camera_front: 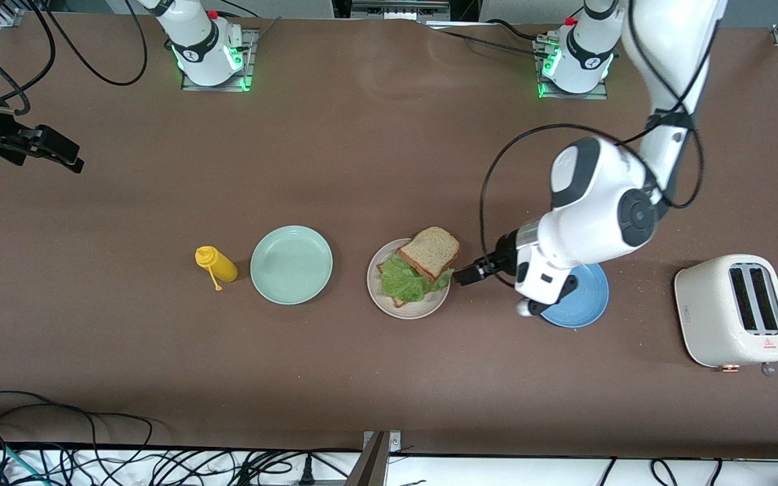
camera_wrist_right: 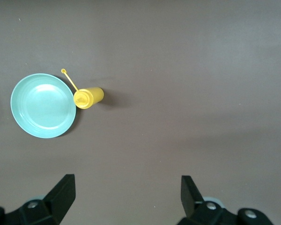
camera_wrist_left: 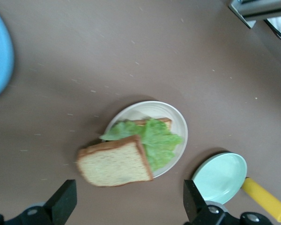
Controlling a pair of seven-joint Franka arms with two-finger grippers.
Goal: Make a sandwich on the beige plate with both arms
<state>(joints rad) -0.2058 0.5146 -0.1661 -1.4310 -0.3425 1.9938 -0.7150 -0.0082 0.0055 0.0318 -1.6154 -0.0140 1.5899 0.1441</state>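
The beige plate (camera_front: 431, 304) (camera_wrist_left: 180, 125) carries the sandwich. A brown top slice (camera_front: 432, 250) (camera_wrist_left: 114, 164) lies askew on the ruffled lettuce (camera_front: 404, 280) (camera_wrist_left: 155, 139) and overhangs the plate's rim. The bottom slice (camera_wrist_left: 154, 121) peeks out under the leaf. My left gripper (camera_front: 468, 273) (camera_wrist_left: 129, 199) is open just off the plate's rim toward the left arm's end, with nothing between its fingers. My right gripper (camera_front: 58, 150) (camera_wrist_right: 126, 190) waits open and unladen above the table at the right arm's end.
A mint-green plate (camera_front: 291, 264) (camera_wrist_right: 42, 105) and a yellow squeeze bottle (camera_front: 215, 264) (camera_wrist_right: 88, 97) lie beside the beige plate toward the right arm's end. A blue plate (camera_front: 585, 300) sits under the left arm's wrist. A white toaster (camera_front: 733, 310) stands at the left arm's end.
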